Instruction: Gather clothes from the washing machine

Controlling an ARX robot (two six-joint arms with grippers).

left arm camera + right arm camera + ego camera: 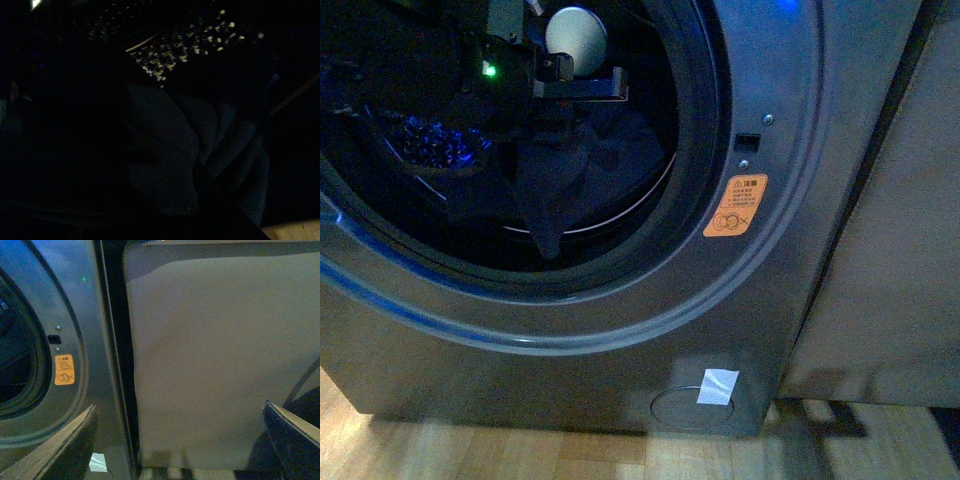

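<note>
Machine: the dark grey metallic front-loading washing machine (790,150) fills most of the front view. Its large round porthole (700,150) takes the upper left of the frame.

Clothes: a limp dark navy-blue garment (565,180) hangs inside the porthole, in the upper centre-left of the frame, directly under the left gripper (570,100).

Long axis: almost vertical. The garment is wide at the top and narrows to a tip. The tip points down and a little to the left, and it ends close to the lower rim of the porthole.

Left wrist view: very dim. Folded navy fabric (170,150) lies in the middle, and the perforated shiny steel drum (200,37) glints in the upper part.

Left gripper: it is inside the drum, on a black arm (505,25) with a small green light (489,70). The top of the garment meets it, but the jaws are lost in the dark. I cannot tell how wide they are or if they have hold of the fabric.

Right gripper (179,407): it is outside the machine. Its two fingers (60,450) are spread wide, in the lower corners of the right wrist view, with nothing between them. It faces the beige flat-fronted unit (210,355), which stands just beside the machine.

Marks: an orange sticker (735,205) is right of the porthole, and a white tape patch (717,386) is low on the front panel.

Floor: light wooden floor (520,450) runs along the bottom edge.
</note>
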